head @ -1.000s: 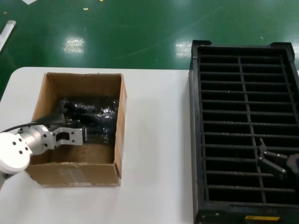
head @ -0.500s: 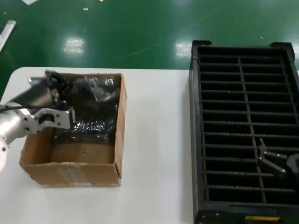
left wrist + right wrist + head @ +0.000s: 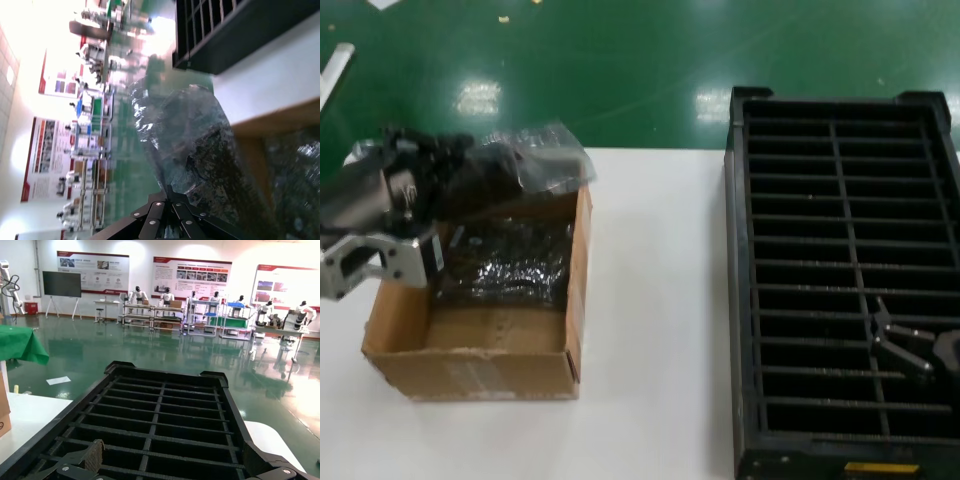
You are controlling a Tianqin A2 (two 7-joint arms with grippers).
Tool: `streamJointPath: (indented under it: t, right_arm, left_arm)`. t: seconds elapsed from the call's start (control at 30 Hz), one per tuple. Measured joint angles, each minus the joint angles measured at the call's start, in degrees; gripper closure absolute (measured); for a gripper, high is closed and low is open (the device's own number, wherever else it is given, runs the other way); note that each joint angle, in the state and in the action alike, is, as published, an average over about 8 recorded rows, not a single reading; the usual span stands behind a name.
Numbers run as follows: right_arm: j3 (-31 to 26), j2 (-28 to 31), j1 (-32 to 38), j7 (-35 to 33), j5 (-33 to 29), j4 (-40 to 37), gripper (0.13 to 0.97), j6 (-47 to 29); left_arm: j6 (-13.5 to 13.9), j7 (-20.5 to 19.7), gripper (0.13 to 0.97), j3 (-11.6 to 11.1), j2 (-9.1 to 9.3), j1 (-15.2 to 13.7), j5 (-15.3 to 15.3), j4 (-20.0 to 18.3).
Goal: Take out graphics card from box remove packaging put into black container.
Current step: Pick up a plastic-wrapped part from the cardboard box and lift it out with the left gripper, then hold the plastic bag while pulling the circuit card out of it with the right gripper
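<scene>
The left end effector (image 3: 415, 190) is closed on the bagged card (image 3: 515, 170), holding it tilted above the far-left corner of the box (image 3: 470, 365). The right end effector (image 3: 905, 350) hangs open over the crate (image 3: 840, 200). Both containers sit on a white table (image 3: 655, 330) above a green floor (image 3: 620, 60).

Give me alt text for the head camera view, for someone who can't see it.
The left gripper lifts a bagged graphics card in crinkly packaging above the far-left corner of the open box on a white table. The right gripper hangs open over the near end of the black container.
</scene>
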Motion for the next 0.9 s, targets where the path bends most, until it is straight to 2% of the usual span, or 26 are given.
streamJointPath:
  t: [0.2, 0.37, 0.47, 0.7, 0.9]
  right_arm:
    - [0.0, 0.0, 0.0, 0.0, 0.0, 0.0, 0.129, 0.0]
    - [0.0, 0.0, 0.0, 0.0, 0.0, 0.0, 0.129, 0.0]
    - [0.0, 0.0, 0.0, 0.0, 0.0, 0.0, 0.129, 0.0]
    - [0.04, -0.63, 0.51, -0.34, -0.03, -0.07, 0.129, -0.34]
    - [1.73, -4.12, 2.57, -3.83, 0.58, -0.29, 0.129, -3.85]
  left_arm:
    - [0.0, 0.25, 0.959, -1.89, -4.1, 8.45, -5.99, -8.04]
    - [-0.67, 1.82, 0.959, -1.81, -5.93, 13.65, -9.59, -11.42]
    - [-0.86, 2.28, 0.959, -1.68, -6.28, 14.84, -10.37, -12.08]
    - [-0.91, 2.39, 0.959, -1.64, -6.36, 15.13, -10.56, -12.22]
    - [-0.91, 2.39, 0.959, -1.64, -6.36, 15.13, -10.56, -12.23]
